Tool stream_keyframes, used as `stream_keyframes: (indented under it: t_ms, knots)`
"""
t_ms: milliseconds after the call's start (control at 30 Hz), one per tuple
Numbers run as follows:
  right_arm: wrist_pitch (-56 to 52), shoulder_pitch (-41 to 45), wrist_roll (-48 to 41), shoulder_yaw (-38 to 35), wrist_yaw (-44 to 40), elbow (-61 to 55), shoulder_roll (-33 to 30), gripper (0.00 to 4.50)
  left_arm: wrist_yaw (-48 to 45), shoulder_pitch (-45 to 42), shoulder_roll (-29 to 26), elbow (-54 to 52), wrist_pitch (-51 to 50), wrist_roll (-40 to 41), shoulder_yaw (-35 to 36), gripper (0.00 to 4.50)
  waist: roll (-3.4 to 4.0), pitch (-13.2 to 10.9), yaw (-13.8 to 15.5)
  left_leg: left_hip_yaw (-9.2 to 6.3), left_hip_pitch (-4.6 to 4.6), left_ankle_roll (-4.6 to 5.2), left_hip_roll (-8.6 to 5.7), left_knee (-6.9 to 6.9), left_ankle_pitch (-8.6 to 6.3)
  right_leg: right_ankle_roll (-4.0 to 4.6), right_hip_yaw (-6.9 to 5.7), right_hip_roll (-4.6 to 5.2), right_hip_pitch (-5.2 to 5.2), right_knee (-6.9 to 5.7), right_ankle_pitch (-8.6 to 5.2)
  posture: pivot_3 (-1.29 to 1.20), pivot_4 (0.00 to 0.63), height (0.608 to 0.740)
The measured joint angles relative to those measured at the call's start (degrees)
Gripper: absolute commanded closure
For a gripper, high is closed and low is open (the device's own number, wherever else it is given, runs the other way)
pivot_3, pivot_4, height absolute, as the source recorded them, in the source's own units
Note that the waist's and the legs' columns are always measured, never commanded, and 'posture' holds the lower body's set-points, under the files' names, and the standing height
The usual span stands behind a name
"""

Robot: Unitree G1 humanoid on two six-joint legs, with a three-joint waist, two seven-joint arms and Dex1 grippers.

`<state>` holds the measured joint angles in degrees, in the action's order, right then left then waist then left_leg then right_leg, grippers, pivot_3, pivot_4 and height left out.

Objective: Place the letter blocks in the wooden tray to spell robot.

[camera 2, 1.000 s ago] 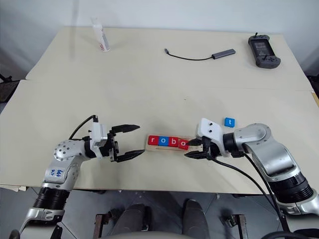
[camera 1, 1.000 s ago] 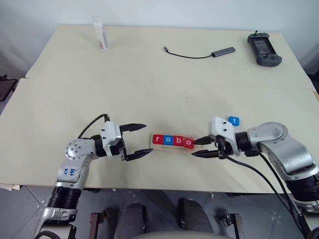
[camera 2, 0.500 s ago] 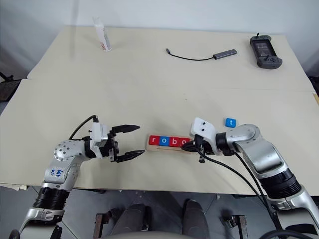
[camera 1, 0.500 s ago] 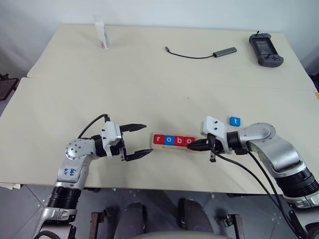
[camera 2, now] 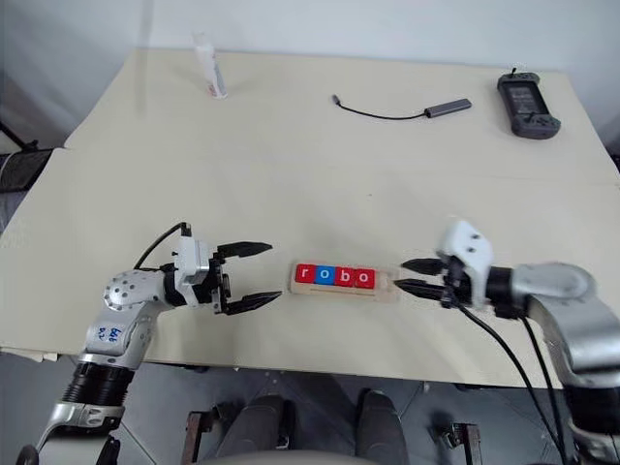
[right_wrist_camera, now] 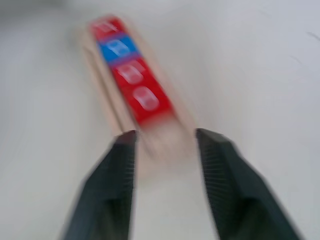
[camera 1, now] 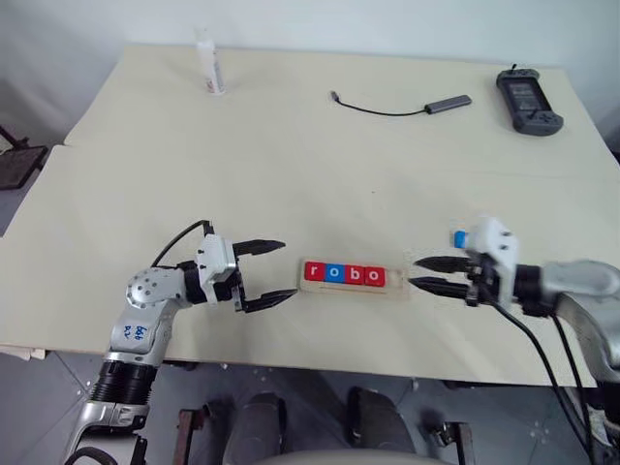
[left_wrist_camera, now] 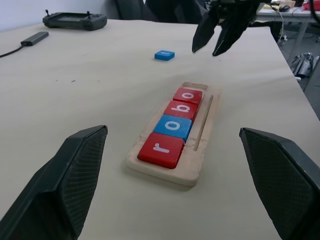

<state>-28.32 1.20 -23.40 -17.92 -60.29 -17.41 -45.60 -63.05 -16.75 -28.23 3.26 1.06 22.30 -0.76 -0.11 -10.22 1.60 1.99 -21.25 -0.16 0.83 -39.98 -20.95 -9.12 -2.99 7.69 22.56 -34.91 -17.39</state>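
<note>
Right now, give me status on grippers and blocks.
Left gripper open, empty. Right gripper open, empty, just off tray end. Four blocks seated: r-o-b-o. Blue t block loose on table.

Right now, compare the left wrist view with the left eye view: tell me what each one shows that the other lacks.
Left wrist view alone: the blue block lying whole and flat on the table, apart from the wooden tray.

Left eye view alone: the white bottle at the far edge, and the left gripper seen from above, open and empty.

Both: the tray holding r, o, b, o, its last slot unfilled, the right gripper open beyond that end, the cable adapter and the controller.
</note>
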Motion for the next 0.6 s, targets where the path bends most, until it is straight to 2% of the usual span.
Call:
stream_keyframes:
  t_ms: [133,300,467,600]
  knots:
    - [14.9,-9.2,1.9,-8.8,1.2,2.9,4.4,0.05,-0.8,-1.1,0.1,0.3,-0.1,0.1,-0.2,0.0,0.01,0.0,-0.3,0.05,0.09,0.0,0.01,0.01,0.0,-0.04,0.03,-0.01,-0.04,0.0,0.02,0.0,0.15,0.74]
    - [18.0,-16.1,0.8,-16.2,5.3,8.2,8.1,0.05,-2.1,-3.2,0.4,3.4,-0.1,0.0,-0.4,0.0,0.02,0.0,-0.5,0.1,0.17,0.0,0.04,0.01,0.01,-0.04,0.08,-0.03,-0.04,-0.06,0.02,0.0,0.15,0.74]
    - [20.1,-17.6,0.1,-16.9,6.8,8.8,9.7,0.05,-2.7,-3.9,0.4,4.3,0.1,0.0,-0.4,0.0,0.04,0.0,-0.7,0.11,0.19,0.0,0.07,0.01,0.01,-0.03,0.12,-0.05,-0.04,-0.07,0.02,0.0,0.15,0.74]
    - [17.7,-14.3,-0.9,-14.6,8.4,8.4,9.4,0.05,-2.9,-4.0,0.3,4.3,0.0,0.0,-0.3,0.0,0.04,0.0,-1.0,0.12,0.2,0.0,0.07,-0.02,0.01,-0.03,0.14,-0.04,-0.03,-0.1,0.02,0.0,0.15,0.74]
